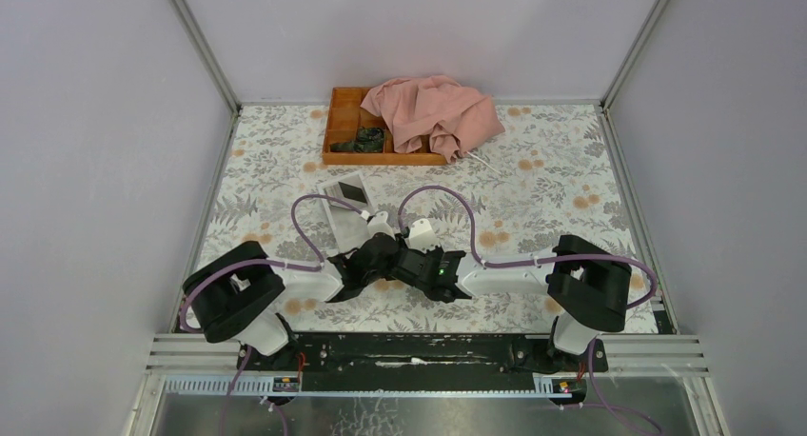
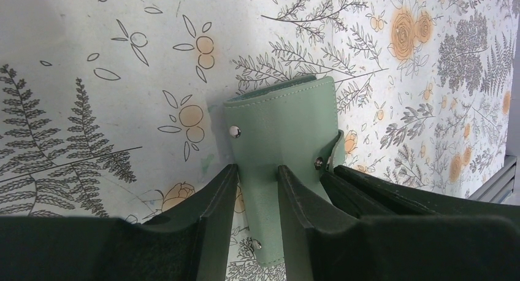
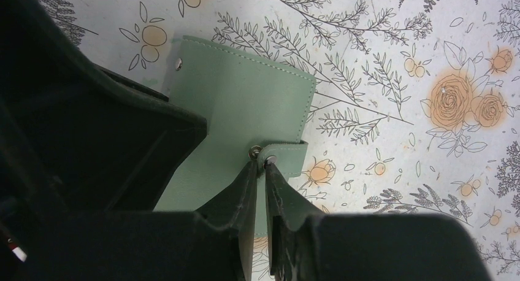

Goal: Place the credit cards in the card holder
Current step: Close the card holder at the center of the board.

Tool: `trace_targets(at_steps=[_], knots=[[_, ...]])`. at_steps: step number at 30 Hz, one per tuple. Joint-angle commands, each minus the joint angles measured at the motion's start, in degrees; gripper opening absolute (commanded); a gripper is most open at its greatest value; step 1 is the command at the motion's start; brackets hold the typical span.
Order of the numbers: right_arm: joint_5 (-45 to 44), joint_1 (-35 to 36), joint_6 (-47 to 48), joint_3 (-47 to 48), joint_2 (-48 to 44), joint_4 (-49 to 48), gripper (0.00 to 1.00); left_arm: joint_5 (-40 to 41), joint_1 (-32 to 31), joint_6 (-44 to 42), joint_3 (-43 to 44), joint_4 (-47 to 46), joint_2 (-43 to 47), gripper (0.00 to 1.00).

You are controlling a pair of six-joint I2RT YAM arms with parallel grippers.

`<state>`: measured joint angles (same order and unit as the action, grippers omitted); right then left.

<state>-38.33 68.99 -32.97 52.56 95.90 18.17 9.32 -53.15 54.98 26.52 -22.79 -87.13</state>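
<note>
"Looking down from overhead, what's there?"
"Left gripper (image 1: pixel 381 253) and right gripper (image 1: pixel 407 257) meet tip to tip."
"And the left wrist view?"
"Its fingers (image 2: pixel 216 198) are part open at the green card holder (image 2: pixel 282 118)."
"Right wrist?"
"Fingers (image 3: pixel 245 195) nearly together, pinching the holder's snap tab (image 3: pixel 287 155). The body lies just beyond the fingertips."

Cannot see any of the card holder (image 2: pixel 282 121) from above, buried under both tools. Cannot follow its strap (image 3: pixel 288 159) past the right gripper (image 3: pixel 260 164) tips. Cannot identify the small dark thing (image 1: pixel 366 141) in the orange tray (image 1: pixel 335 122) far ahead of them, itself half under pink cloth (image 1: pixel 433 112).
</note>
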Motion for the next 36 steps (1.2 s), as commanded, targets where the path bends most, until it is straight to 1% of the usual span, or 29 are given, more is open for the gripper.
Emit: trace_targets(at_steps=[1,13,26,32,36], knots=[[-1.2,-0.3,1.2,5.5,1.1,-4.6,0.17,0.1,-3.6,0.1,1.4,-0.2,-2.2,0.38],[-1.8,-0.3,1.8,6.5,0.8,-4.4,0.16,0.1,-4.1,0.4,1.5,-0.7,-3.2,0.37],[-1.5,-0.2,2.8,8.0,1.6,-5.5,0.19,0.4,-4.5,0.9,1.0,-0.8,-2.9,0.37],[-1.4,-0.5,3.3,7.9,1.3,-7.2,0.15,1.6,-4.5,2.4,-0.8,-1.3,-0.9,0.31],[-1.3,-0.6,3.3,7.9,0.9,-8.3,0.13,1.4,-4.4,4.2,-1.9,-2.5,0.3,0.25]])
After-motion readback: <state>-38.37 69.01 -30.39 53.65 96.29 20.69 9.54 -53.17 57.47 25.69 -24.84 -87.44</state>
